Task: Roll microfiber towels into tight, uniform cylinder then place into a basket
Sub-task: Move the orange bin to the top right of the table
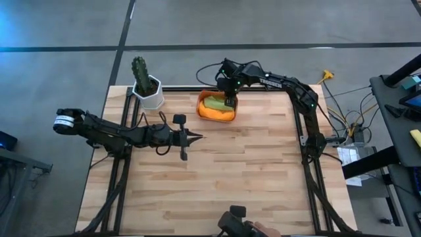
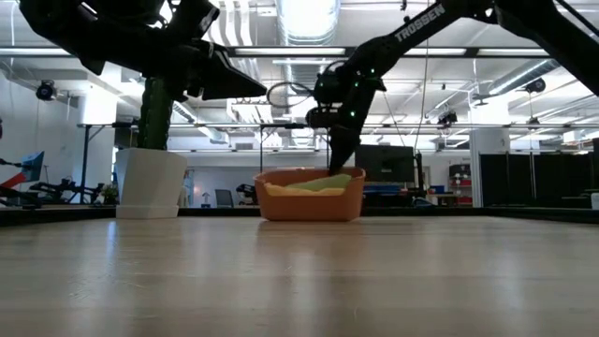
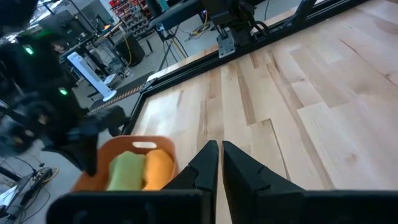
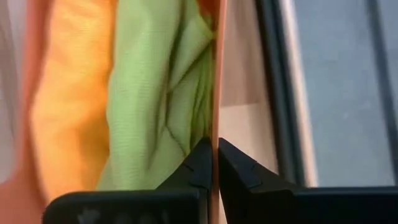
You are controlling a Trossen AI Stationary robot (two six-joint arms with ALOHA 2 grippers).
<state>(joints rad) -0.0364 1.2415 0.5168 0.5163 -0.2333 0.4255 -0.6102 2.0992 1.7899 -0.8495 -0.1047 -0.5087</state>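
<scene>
Basket (image 4: pixel 214 81) wall pinched between right gripper (image 4: pixel 215 163) fingers, green towel (image 4: pixel 158 93) alongside.

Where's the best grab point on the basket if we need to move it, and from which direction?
Take the basket by a thin upright side wall, from above, one finger inside and one outside. The right end effector already straddles that rim, shut on it. The rolled green towel and orange towel fill the inside, so probably a shallow bite at the rim only.
</scene>
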